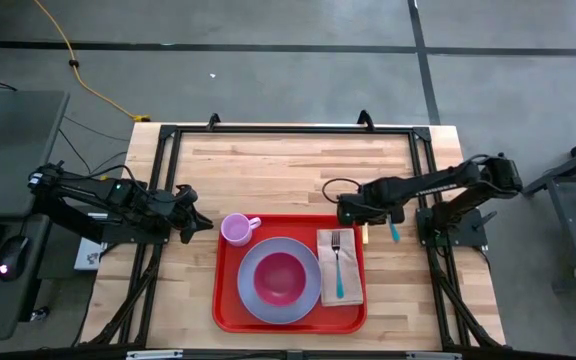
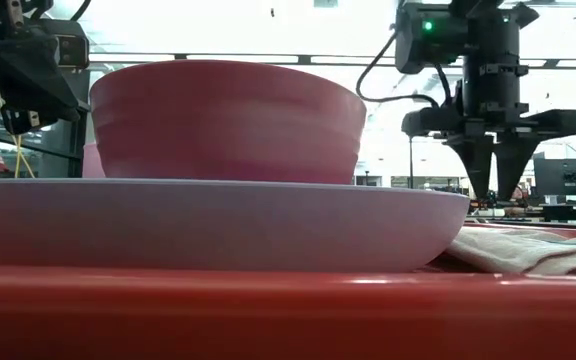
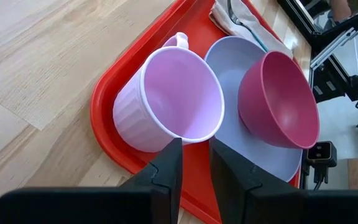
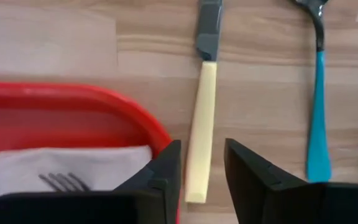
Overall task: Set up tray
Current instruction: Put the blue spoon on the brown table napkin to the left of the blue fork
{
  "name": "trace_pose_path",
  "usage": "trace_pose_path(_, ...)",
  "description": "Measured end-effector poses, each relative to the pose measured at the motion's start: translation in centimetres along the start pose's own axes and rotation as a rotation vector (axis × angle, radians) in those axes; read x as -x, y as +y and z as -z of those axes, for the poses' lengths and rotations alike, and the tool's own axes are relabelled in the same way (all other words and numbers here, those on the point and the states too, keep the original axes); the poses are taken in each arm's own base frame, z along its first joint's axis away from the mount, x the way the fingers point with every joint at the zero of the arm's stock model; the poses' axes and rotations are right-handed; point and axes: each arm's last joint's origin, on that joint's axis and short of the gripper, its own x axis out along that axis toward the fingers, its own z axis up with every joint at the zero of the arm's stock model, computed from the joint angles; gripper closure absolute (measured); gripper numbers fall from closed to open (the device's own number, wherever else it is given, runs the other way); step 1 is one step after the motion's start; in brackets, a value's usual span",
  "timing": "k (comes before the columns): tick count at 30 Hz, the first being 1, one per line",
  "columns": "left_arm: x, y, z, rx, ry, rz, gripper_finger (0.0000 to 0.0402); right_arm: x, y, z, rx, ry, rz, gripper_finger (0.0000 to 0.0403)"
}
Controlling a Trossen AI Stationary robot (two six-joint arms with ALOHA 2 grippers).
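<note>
The red tray point(image 1: 219, 300) lies at the table's near middle. On it rest a lilac plate point(image 1: 251, 292) with a pink bowl point(image 1: 280, 278), a pale pink cup point(image 3: 166, 99) at its far left corner, and a tan napkin point(image 1: 353, 272) bearing a teal-handled fork point(image 1: 339, 268). My left gripper point(image 3: 194, 149) is open by a narrow gap just left of the cup, tilted down toward it, with nothing between its fingers. My right gripper point(image 4: 202, 149) points down, open, over the yellow handle of a knife point(image 4: 199, 124) lying on the wood just right of the tray.
A teal-handled spoon point(image 4: 317, 124) lies on the wood right of the knife, parallel to it. A black frame point(image 1: 288, 128) runs along the table's far and side edges. Bare wood point(image 1: 268, 170) stretches beyond the tray.
</note>
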Motion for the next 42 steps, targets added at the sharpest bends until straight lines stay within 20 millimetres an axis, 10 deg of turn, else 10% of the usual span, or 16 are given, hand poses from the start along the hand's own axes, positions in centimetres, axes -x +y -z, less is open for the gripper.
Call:
trace_pose_path(28,0.0,0.0,0.0,0.011,0.000,0.000,0.0291,-0.2,-2.0,-1.3,0.088,-0.101,0.205,0.0240)
trace_pose_path(42,0.0,0.0,0.0,0.026,0.000,0.001,0.0291,-4.9,-5.0,-2.3,0.126,-0.031,0.253,0.0238)
